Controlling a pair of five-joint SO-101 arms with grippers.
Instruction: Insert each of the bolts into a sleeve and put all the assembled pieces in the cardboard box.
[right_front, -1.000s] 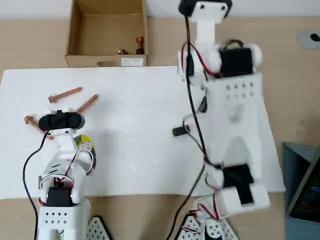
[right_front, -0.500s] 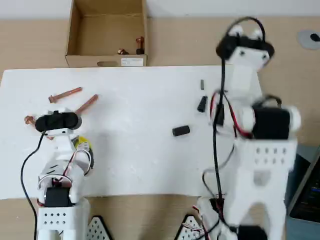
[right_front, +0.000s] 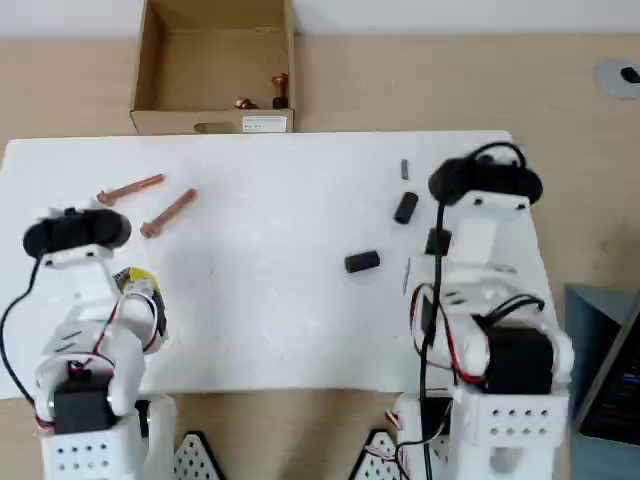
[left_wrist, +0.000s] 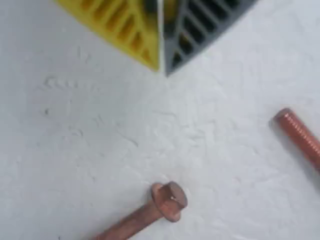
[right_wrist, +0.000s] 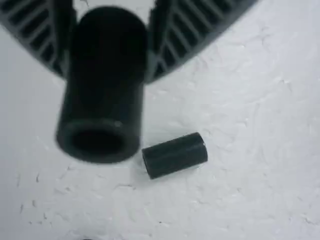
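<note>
My right gripper (right_wrist: 110, 55) is shut on a black sleeve (right_wrist: 102, 95), open end outward, just above the white mat. That sleeve (right_front: 437, 240) sits under the right arm's head (right_front: 485, 185). Another sleeve (right_wrist: 175, 154) lies on the mat close beyond it. Two loose sleeves (right_front: 405, 207) (right_front: 362, 262) lie near the right arm. My left gripper (left_wrist: 162, 67), one finger yellow and one grey, is shut on nothing over the mat. A copper bolt (left_wrist: 169, 200) lies ahead of it, and a second bolt's threaded end (left_wrist: 300, 140) beside it. Two bolts (right_front: 130, 188) (right_front: 168, 213) lie on the mat's left.
The cardboard box (right_front: 145, 70) stands at the back left, beyond the white mat (right_front: 270, 300), with assembled pieces (right_front: 265, 95) in its near right corner. A small dark piece (right_front: 404, 170) lies at the mat's back right. A dark device (right_front: 610, 380) sits at the right edge.
The right arm has drawn back from near the box to the sleeves on the mat's right. The left arm's head has shifted left, covering the bolt at the far left.
</note>
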